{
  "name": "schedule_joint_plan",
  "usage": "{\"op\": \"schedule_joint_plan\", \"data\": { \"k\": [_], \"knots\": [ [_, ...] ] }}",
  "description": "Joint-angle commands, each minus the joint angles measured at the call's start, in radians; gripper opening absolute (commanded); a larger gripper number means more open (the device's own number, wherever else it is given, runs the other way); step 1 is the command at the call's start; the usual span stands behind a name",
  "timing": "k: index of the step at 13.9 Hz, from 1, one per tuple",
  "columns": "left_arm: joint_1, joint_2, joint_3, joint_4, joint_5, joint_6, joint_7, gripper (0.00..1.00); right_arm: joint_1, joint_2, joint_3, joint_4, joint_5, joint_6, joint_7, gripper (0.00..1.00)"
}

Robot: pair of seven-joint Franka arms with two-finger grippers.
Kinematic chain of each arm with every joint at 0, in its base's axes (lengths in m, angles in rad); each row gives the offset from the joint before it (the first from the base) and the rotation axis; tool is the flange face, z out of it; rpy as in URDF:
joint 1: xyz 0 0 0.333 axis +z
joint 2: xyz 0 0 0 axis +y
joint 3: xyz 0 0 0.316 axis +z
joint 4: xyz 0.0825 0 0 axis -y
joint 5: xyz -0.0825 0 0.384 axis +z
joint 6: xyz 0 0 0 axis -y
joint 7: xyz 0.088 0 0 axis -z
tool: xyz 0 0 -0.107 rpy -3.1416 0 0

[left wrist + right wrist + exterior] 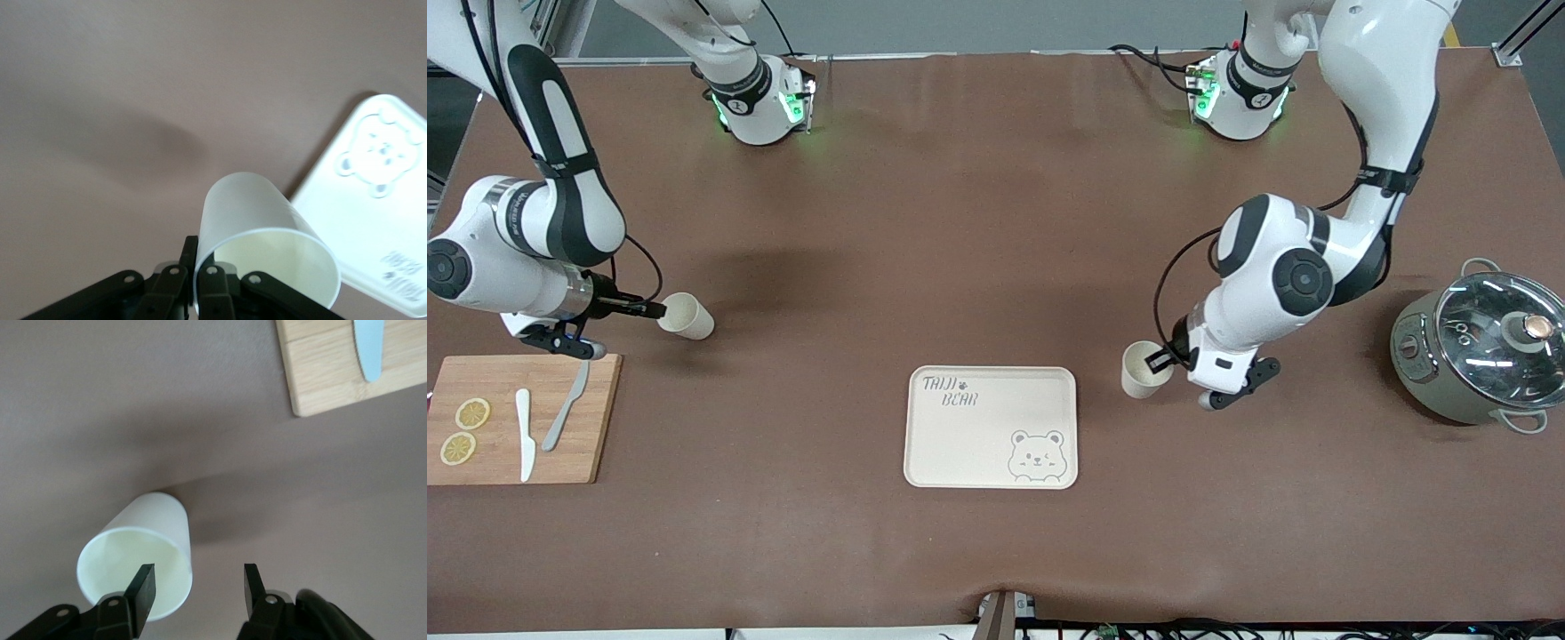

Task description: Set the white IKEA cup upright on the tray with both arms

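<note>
Cups, two in number, both white. The tray-side cup [1145,369] is just beside the tray [978,436], off the tray's edge toward the left arm's end of the table. The board-side cup [686,316] lies well apart from it, toward the right arm's end and a little farther from the front camera than the cutting board [596,418].

Left gripper [1160,360]: its jaws are closed on the rim of the tray-side cup. In the left wrist view the cup wall [267,227] runs between the two fingers of the gripper [195,270], the mouth faces the wrist and the closed base points away. The tray [360,220] lies just beside the cup, so your left arm is the nearer one to the goal. This cup is lifted off the table.

Right gripper [654,309]: its jaws stand apart at the mouth of the board-side cup. In the right wrist view [197,587] one finger crosses the cup's rim [133,553] while the other stands clear of the wall, with nothing clamped. This cup stands upright on the table.

Judgement: the coming move turns on the tray-side cup. You need only a short carry toward the right arm's end, with the mouth turned up before release. The tray holds no cup yet.
</note>
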Motion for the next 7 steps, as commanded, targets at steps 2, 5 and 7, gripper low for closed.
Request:
{"op": "schedule_joint_plan", "data": {
  "k": [2, 5, 7],
  "knots": [
    [-0.093, 0.127, 0.004, 0.186, -0.017, -0.029, -0.17, 0.0, -0.025, -0.019, 0.016, -0.142, 0.016, 0.238, -0.013, 0.63],
    [-0.16, 0.219, 0.012, 0.284, -0.008, -0.026, -0.296, 0.0, -0.023, -0.019, 0.016, -0.169, 0.044, 0.288, -0.012, 0.11],
    [-0.19, 0.257, 0.029, 0.303, -0.008, 0.0, -0.321, 0.0, -0.022, -0.02, 0.019, -0.164, 0.05, 0.223, -0.015, 0.0]
  ]
}}
